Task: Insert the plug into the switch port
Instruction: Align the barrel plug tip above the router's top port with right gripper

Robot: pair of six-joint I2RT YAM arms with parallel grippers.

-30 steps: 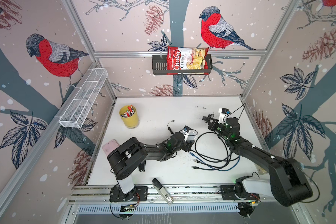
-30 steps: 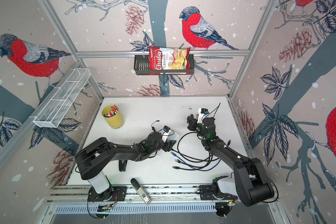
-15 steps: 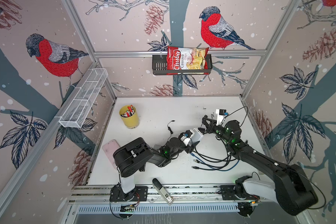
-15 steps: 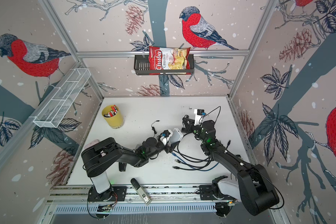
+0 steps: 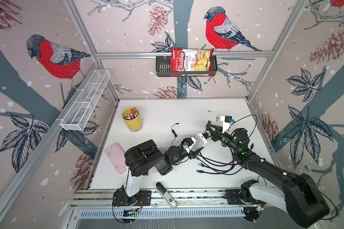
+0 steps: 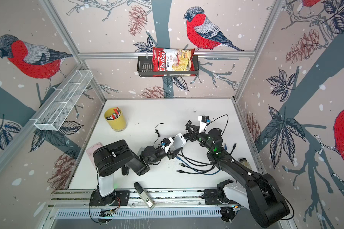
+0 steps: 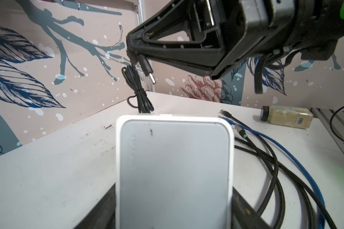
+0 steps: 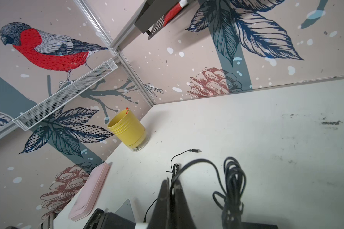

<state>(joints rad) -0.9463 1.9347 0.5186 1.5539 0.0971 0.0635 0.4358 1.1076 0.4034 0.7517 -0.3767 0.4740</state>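
Note:
My left gripper (image 5: 195,150) is shut on the white switch (image 5: 200,141), held up off the table; in the left wrist view the switch (image 7: 174,168) fills the space between the jaws. The far edge of the switch faces my right gripper, and its port shows there as a small dark slot. My right gripper (image 5: 208,125) is shut on the black plug (image 7: 147,68), which sticks out of the fingertips with its metal tip slanting down, a short way above the switch's far edge. In the right wrist view the cable runs between the closed fingers (image 8: 168,190), and its coil (image 8: 233,188) hangs beside them.
A yellow cup of pens (image 5: 131,119) stands at the back left and a pink case (image 5: 116,157) lies on the left. Black and blue network cables (image 5: 214,164) sprawl under the right arm. A spice jar (image 7: 286,117) lies near the right wall.
The left gripper has carried the switch up and to the right, towards the right gripper. The right gripper has come left and up with the plug until it is close to the switch.

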